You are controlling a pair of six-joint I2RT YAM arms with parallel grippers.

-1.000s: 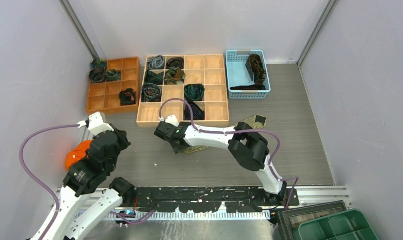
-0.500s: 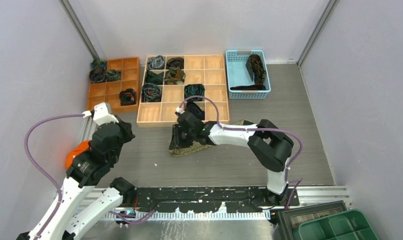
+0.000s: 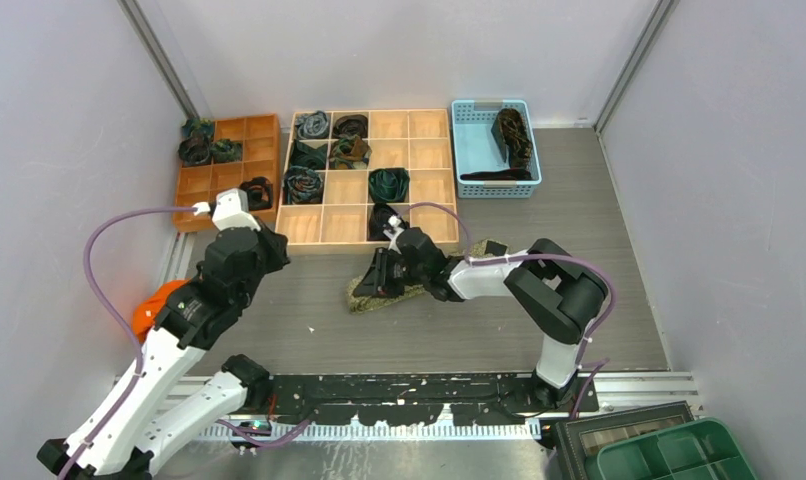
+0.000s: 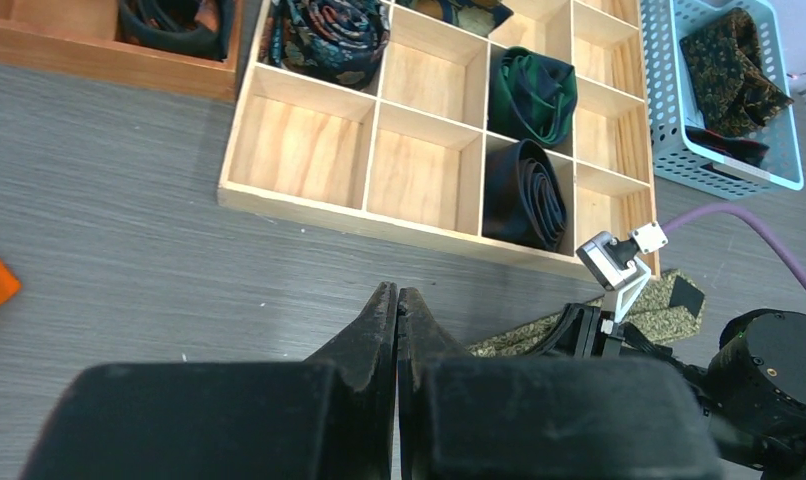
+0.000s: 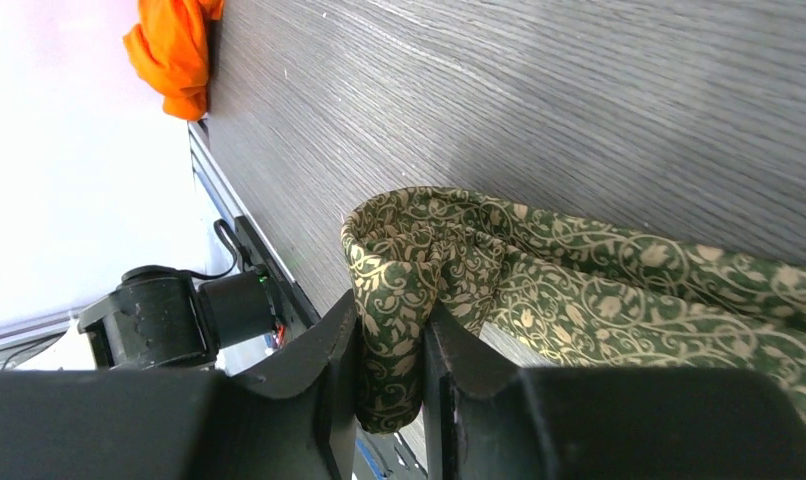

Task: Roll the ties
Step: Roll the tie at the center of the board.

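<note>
An olive-gold tie (image 3: 374, 295) with a scroll pattern lies on the grey table in front of the wooden tray, its far end (image 3: 492, 247) poking out behind the right arm. My right gripper (image 3: 384, 275) is shut on a folded loop of this tie (image 5: 579, 270), with the fabric pinched between its fingers (image 5: 391, 360). My left gripper (image 4: 397, 300) is shut and empty, hovering over bare table left of the tie (image 4: 669, 305). Rolled ties fill several cells of the tray, among them a dark green one (image 3: 389, 184) and a black one (image 4: 524, 190).
The wooden grid tray (image 3: 419, 238) stands just behind the tie. An orange tray (image 3: 219, 185) with coiled ties sits at the left. A blue basket (image 3: 469, 150) at the back right holds a dark patterned tie (image 3: 512, 135). An orange cloth (image 3: 154, 305) lies by the left arm.
My right gripper has turned almost in place, with the olive-gold tie lying roughly where it was. My left arm has reached forward and right, toward the tray's front edge.
</note>
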